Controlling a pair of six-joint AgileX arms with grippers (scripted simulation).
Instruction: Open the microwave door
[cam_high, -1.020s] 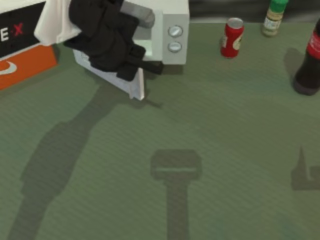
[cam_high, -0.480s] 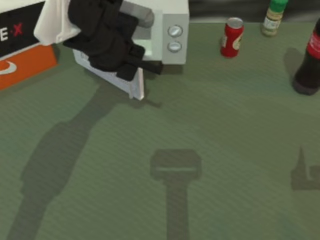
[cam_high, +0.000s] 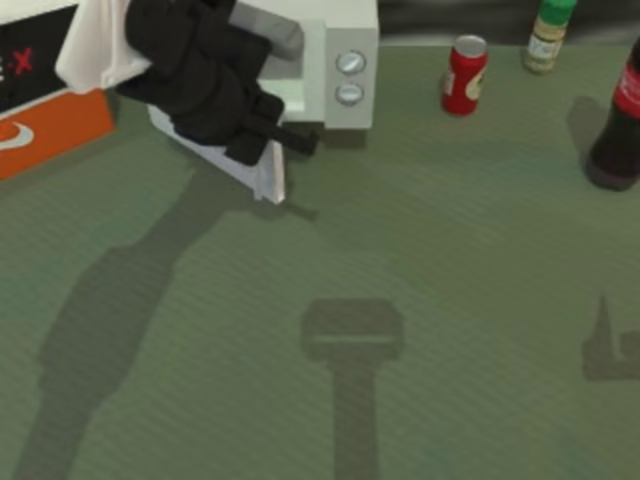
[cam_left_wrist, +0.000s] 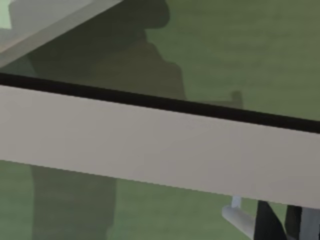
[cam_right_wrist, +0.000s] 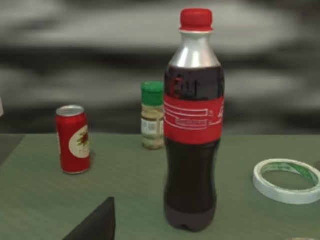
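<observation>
From above, our left tool (cam_high: 290, 140) sits at the microwave door (cam_high: 262, 172), which is swung out leftward from the microwave (cam_high: 335, 60) at the worktop's (cam_high: 400, 300) far left; whether it pinches the door we cannot tell. Our left wrist view shows the door's pale edge (cam_left_wrist: 150, 145) close up. Our right wrist view shows a cola bottle (cam_right_wrist: 193, 125), red can (cam_right_wrist: 73, 140) and tape roll (cam_right_wrist: 286, 180).
</observation>
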